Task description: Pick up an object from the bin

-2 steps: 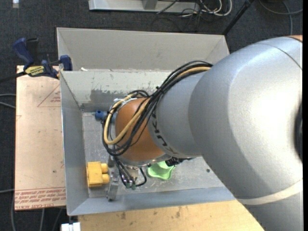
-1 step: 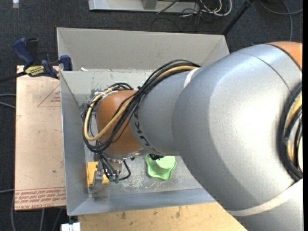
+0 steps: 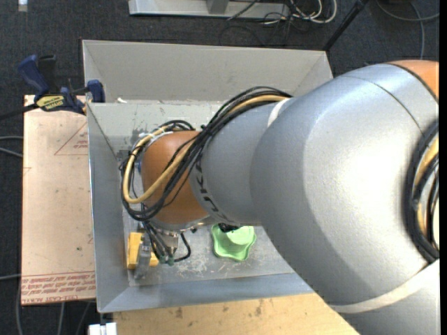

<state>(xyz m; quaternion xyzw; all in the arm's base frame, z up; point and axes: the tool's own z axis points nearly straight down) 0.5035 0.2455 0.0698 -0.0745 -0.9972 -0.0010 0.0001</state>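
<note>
The claw (image 3: 148, 255) stands low in the grey metal bin (image 3: 202, 72), under the orange cover (image 3: 171, 180) of the wrist. Black and yellow cables (image 3: 137, 187) loop round that cover. Whether the claw is released or clenched I cannot tell — the wrist and the cables hide too much of it.

Just beside the claw, on the side away from the arm (image 3: 335, 187), lies a small yellow block (image 3: 132, 248). It may be touching the claw, but I cannot say this for sure. I judge it to be the thing to pick, because the claw is so low and so near to it, but I do not see it gripped. The block lies close to the bin's wall, in a corner, so the claw has little room there; this is probably why the wrist comes down steeply from above.

On the claw's other side, towards the arm and well apart from it, lies a pale green, soft-looking thing (image 3: 235, 243), partly under the arm.

The bin's floor (image 3: 202, 265) is bare metal, scratched and scuffed — hard and smooth, so a small block could slide on it when pushed. Around the bin the room's floor is dark carpet (image 3: 63, 5).
</note>
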